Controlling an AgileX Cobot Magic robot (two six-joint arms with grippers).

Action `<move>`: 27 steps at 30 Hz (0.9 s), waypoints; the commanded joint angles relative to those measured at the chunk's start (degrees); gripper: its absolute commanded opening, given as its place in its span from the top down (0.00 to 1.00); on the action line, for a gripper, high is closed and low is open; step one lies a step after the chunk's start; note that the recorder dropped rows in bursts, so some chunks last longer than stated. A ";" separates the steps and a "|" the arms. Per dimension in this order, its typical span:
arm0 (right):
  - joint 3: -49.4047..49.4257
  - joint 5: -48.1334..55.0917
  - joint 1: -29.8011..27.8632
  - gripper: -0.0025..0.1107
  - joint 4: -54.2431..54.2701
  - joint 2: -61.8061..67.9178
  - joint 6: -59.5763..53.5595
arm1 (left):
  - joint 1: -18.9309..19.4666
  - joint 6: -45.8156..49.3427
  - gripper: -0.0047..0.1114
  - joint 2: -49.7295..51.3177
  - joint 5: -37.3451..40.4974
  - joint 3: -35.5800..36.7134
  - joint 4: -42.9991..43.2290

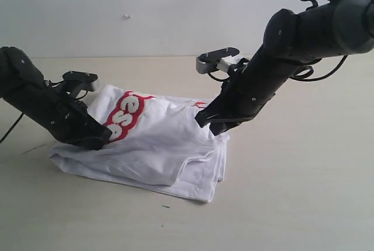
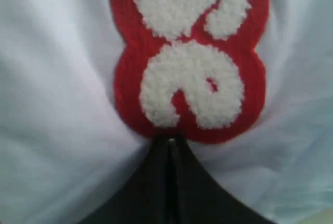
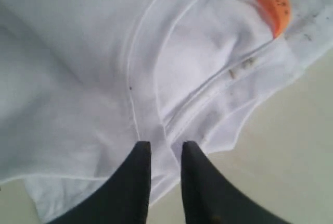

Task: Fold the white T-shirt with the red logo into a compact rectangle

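Observation:
The white T-shirt (image 1: 158, 154) lies partly folded in the middle of the table, its layers stacked at the front right. The red logo (image 1: 125, 117) shows on the raised left part, with fuzzy white letters (image 2: 190, 52). My left gripper (image 1: 99, 137) is shut on the shirt (image 2: 52, 104) right at the logo's end, jaws pressed together (image 2: 170, 141). My right gripper (image 1: 205, 121) hovers over the shirt (image 3: 67, 52) at its right edge, fingers narrowly apart (image 3: 166, 148) with nothing between them. The orange neck tag (image 3: 268, 2) and ribbed collar (image 3: 208, 94) lie just beyond.
The beige table (image 1: 304, 175) stretches bare to the right and the front of the shirt. A white wall (image 1: 146, 6) stands behind. Both black arms slant down over the shirt from the two sides.

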 commanded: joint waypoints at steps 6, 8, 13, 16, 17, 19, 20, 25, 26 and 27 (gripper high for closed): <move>0.36 7.42 -1.68 0.74 -3.13 -7.92 6.92 | -5.88 -5.25 0.96 -7.48 6.34 3.22 3.35; 1.22 10.51 -2.34 0.71 -3.00 -8.01 7.94 | -4.53 -6.36 0.96 -9.52 5.20 3.22 3.60; 6.62 5.77 -2.68 0.56 1.85 -7.81 6.84 | -1.12 -6.25 0.96 -14.77 6.97 3.22 4.35; 9.11 2.85 -2.68 0.49 9.35 -6.83 2.72 | 0.52 -6.25 0.96 -18.24 7.60 3.22 4.40; 9.64 2.88 -2.68 0.48 12.41 -6.31 0.60 | 0.79 -6.25 0.96 -19.21 7.60 3.22 4.40; 10.20 3.22 -2.68 0.48 18.16 -4.92 -3.00 | 0.98 -6.25 0.96 -20.46 7.60 3.22 4.40; 10.45 3.21 -2.68 0.48 21.47 -3.82 -5.29 | 0.98 -6.25 0.96 -21.00 7.60 3.22 4.40; 10.55 2.75 -2.68 0.48 25.96 1.52 -8.61 | 0.98 -6.14 0.96 -21.66 7.12 3.22 4.27; 10.55 2.56 -2.68 0.48 26.73 1.80 -9.04 | 0.98 -6.14 0.96 -21.66 6.68 3.22 4.27; 10.55 2.36 -2.68 0.48 28.08 2.05 -10.10 | 0.98 -6.14 0.96 -21.66 6.22 3.22 4.27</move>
